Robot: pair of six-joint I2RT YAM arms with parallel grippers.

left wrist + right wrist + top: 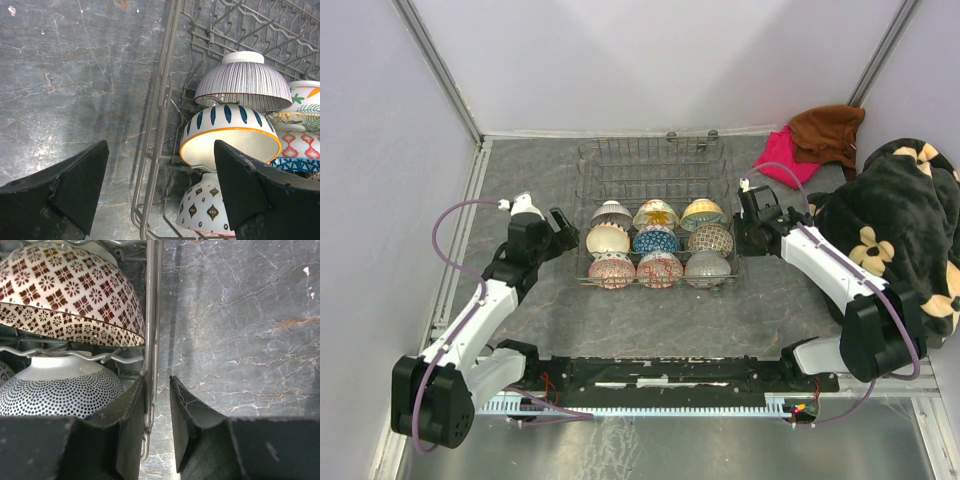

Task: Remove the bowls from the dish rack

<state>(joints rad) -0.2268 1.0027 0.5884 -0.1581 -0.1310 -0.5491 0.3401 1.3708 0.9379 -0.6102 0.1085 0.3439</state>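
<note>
The grey wire dish rack (650,150) stands mid-table and holds nine bowls in three rows, among them a cream one (607,239) and a blue one (656,241). My left gripper (563,228) is open and empty beside the rack's left side. In the left wrist view my gripper (160,150) faces the rack's wire wall (160,100), with a purple-striped bowl (242,85), a blue-petal bowl (230,132) and a diamond-patterned bowl (205,210) behind it. My right gripper (742,225) is at the rack's right side. In the right wrist view my gripper (157,377) has its jaws narrowly apart, straddling the rim wire (152,315), which lies against the left finger. A brown-flowered bowl (65,290) and a dotted bowl (55,385) sit just inside.
A pink cloth (782,160), a brown cloth (825,130) and a black flowered blanket (895,210) lie at the back right. White walls close in the table on three sides. Grey marbled tabletop (520,170) shows left of the rack and in front of it.
</note>
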